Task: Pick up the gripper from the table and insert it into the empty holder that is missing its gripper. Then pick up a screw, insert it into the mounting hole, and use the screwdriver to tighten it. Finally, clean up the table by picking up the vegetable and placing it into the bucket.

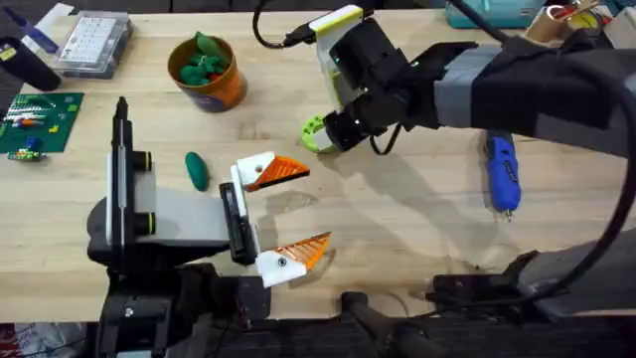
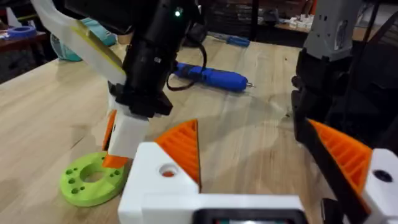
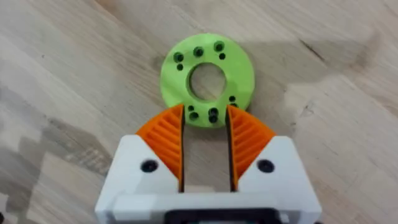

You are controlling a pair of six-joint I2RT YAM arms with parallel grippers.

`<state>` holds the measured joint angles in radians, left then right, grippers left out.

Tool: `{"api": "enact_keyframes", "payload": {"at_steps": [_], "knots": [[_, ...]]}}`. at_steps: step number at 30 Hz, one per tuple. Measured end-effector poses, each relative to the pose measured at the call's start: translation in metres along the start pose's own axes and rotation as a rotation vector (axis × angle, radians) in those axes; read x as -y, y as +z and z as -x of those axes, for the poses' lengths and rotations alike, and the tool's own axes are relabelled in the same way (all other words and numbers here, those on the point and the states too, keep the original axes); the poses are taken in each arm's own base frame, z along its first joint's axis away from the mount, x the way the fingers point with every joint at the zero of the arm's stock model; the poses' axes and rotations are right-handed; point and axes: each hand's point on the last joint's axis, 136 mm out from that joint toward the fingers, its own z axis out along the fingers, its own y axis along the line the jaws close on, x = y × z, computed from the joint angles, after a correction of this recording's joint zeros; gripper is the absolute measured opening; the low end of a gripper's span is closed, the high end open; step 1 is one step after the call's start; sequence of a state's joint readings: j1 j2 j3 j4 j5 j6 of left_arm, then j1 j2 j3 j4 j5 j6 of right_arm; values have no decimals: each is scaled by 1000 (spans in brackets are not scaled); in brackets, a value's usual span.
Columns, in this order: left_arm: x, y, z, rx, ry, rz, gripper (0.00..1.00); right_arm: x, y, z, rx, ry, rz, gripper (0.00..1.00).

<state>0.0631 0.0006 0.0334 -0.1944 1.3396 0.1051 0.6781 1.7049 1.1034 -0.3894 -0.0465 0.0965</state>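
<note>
I worked over a pale wooden table (image 1: 397,214), with cluttered benches dim in the room behind. A clear parts box (image 1: 91,44) and a green circuit board (image 1: 38,121) lay at the far left; the orange bucket (image 1: 209,72), already full of green toys, stood beyond my left gripper (image 1: 282,209), whose fingers were spread wide and empty. The dark vegetable (image 1: 197,170) lay just left of it, the blue screwdriver (image 1: 502,172) well to the right. My right gripper (image 3: 205,127) had its orange pads narrowed onto the lime-green ring (image 3: 207,78), flat on the wood, its near rim between them. From overhead my arm hid most of that ring.
</note>
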Motion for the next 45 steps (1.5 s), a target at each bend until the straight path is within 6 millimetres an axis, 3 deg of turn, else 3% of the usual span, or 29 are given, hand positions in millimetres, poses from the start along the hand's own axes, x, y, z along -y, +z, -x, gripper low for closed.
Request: {"api": "enact_keyframes", "payload": {"at_steps": [8, 15, 21, 45], "knots": [[0, 0, 0, 0, 0, 0, 990, 2, 11, -7, -30, 2, -3, 358], [0, 0, 0, 0, 0, 0, 990, 2, 11, -6, -29, -1, -3, 228], [0, 0, 0, 0, 0, 0, 990, 2, 11, -7, -31, -5, -3, 9], [0, 0, 0, 0, 0, 0, 990, 2, 7, -12, -53, -17, -5, 4]]}}
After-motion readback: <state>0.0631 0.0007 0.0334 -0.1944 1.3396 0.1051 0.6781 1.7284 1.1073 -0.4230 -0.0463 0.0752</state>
